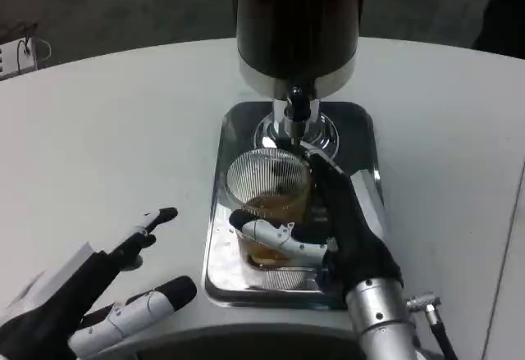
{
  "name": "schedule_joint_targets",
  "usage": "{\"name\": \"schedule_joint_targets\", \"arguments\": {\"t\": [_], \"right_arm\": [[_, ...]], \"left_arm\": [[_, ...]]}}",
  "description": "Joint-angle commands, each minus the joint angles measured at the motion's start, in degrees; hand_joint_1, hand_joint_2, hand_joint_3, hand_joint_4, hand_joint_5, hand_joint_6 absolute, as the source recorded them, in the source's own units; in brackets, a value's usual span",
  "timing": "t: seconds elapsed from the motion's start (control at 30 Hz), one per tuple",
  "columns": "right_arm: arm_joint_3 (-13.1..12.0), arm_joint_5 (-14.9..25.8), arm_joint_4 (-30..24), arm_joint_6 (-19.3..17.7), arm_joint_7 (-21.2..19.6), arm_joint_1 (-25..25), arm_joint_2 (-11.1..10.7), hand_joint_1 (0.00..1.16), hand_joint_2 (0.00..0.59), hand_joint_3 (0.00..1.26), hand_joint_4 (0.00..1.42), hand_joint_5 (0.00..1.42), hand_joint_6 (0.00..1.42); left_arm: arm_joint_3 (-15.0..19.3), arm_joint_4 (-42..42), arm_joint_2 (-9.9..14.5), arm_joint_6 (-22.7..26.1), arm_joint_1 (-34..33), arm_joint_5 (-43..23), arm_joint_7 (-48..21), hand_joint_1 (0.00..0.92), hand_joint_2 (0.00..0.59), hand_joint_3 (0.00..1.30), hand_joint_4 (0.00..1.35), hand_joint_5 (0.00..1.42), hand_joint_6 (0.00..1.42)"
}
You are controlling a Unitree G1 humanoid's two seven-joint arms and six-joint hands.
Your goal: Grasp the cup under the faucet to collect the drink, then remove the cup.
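Note:
A ribbed clear cup (pixel 268 181) with amber drink in its bottom stands on the steel drip tray (pixel 225 257), a little in front of the black faucet (pixel 296 107). My right hand (pixel 328 225) grips the cup, fingers wrapped round its front and right side. The dark drink dispenser (pixel 298 24) stands on the back part of the tray. My left hand (pixel 98 290) hovers over the table at the lower left, fingers spread, holding nothing.
The round white table (pixel 123 130) stretches left and right of the tray. A white object with wires (pixel 20 55) lies at the far left edge. A cable (pixel 439 331) trails from my right wrist.

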Motion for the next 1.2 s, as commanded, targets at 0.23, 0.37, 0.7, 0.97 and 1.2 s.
{"name": "schedule_joint_targets", "arguments": {"t": [0.23,0.37,0.7,0.97,1.2], "right_arm": [[1.82,-4.42,-0.44,0.61,-6.93,1.07,4.24,0.95,0.234,0.52,0.69,0.82,0.92],[2.00,-5.47,-0.15,0.40,-8.68,1.28,4.94,0.96,0.235,0.57,0.76,0.90,1.04],[3.06,-5.84,-3.52,-0.34,-9.55,3.82,4.24,0.96,0.235,0.72,0.97,1.12,1.27],[3.96,-5.37,-10.73,0.85,-2.28,8.04,0.87,0.95,0.231,0.79,1.05,1.21,1.34],[3.79,-4.38,-19.39,1.32,2.61,13.87,-1.00,0.95,0.232,0.84,1.08,1.25,1.38]], "left_arm": [[1.30,-0.33,0.90,-0.48,2.01,-0.87,-0.63,0.000,0.004,0.10,0.02,0.09,0.16],[1.56,0.14,0.97,-0.86,2.03,-1.11,-0.70,0.000,0.004,0.10,0.03,0.09,0.16],[1.74,1.13,1.22,-1.43,1.26,-1.73,-0.77,0.000,0.003,0.11,0.03,0.09,0.16],[1.48,2.42,1.59,-2.34,0.17,-2.47,-0.68,0.000,0.002,0.11,0.03,0.10,0.16],[1.16,2.77,1.58,-3.01,-0.46,-2.57,-0.64,0.000,0.002,0.11,0.03,0.10,0.16]]}}
